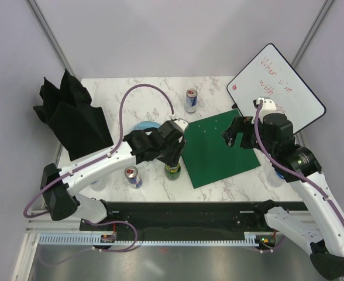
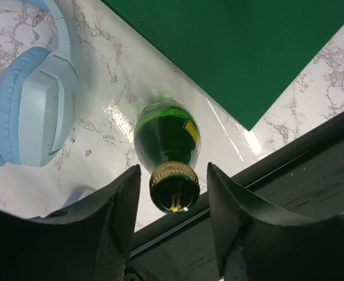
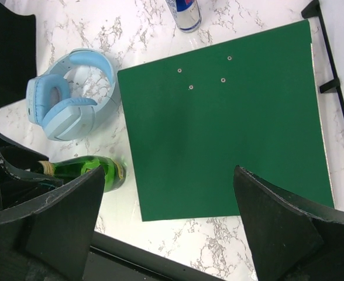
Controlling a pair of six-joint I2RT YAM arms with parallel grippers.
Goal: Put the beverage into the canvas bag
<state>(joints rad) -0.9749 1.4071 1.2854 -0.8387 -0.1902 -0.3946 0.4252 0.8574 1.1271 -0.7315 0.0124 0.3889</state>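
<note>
The beverage, a green glass bottle (image 1: 172,170) with a gold cap, stands upright on the marble table just left of the green mat. My left gripper (image 1: 171,153) is right above it. In the left wrist view the bottle's neck (image 2: 174,187) sits between the gripper's (image 2: 173,193) open fingers, with a gap on each side. The bottle also shows in the right wrist view (image 3: 87,170). The black canvas bag (image 1: 69,114) lies crumpled at the table's far left. My right gripper (image 1: 233,133) hangs open and empty over the green mat (image 3: 219,117).
One silver-blue can (image 1: 133,177) stands left of the bottle near the front edge, another (image 1: 191,100) at the back. Light blue headphones (image 2: 34,105) lie just behind the bottle. A whiteboard (image 1: 275,88) leans at the back right. A black rail (image 1: 183,211) runs along the front edge.
</note>
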